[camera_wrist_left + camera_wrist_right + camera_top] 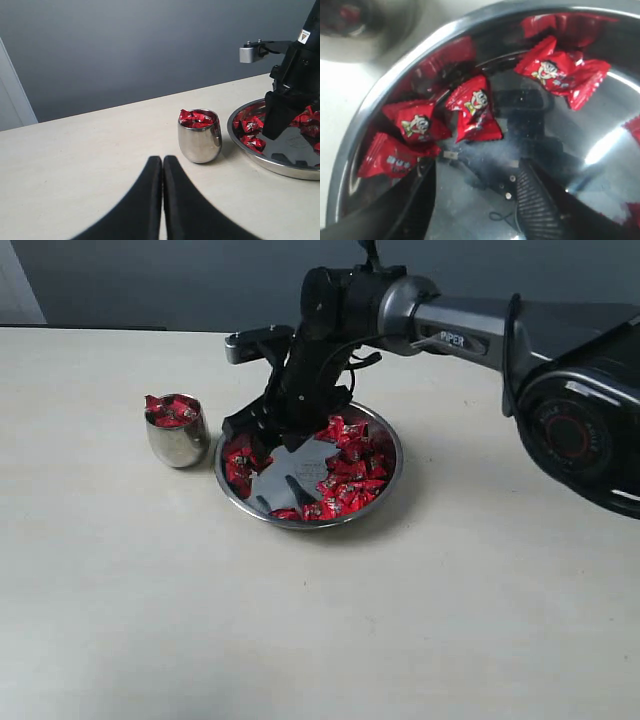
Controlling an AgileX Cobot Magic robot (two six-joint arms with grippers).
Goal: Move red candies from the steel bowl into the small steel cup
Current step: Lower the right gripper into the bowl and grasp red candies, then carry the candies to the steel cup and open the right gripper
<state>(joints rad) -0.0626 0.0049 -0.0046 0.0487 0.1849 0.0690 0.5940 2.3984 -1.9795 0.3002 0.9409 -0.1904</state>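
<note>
Right gripper (265, 432): jaws wide apart, apparently empty, low in steel bowl (396, 455) among red candies (350, 475). Left gripper (162, 165): fingers pressed together, empty.

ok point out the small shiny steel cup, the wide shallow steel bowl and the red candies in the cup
small shiny steel cup (199, 142): left wrist view, on its side wall
wide shallow steel bowl (399, 455): exterior view, on its right rim
red candies (197, 119) in the cup: left wrist view, top of pile
</note>
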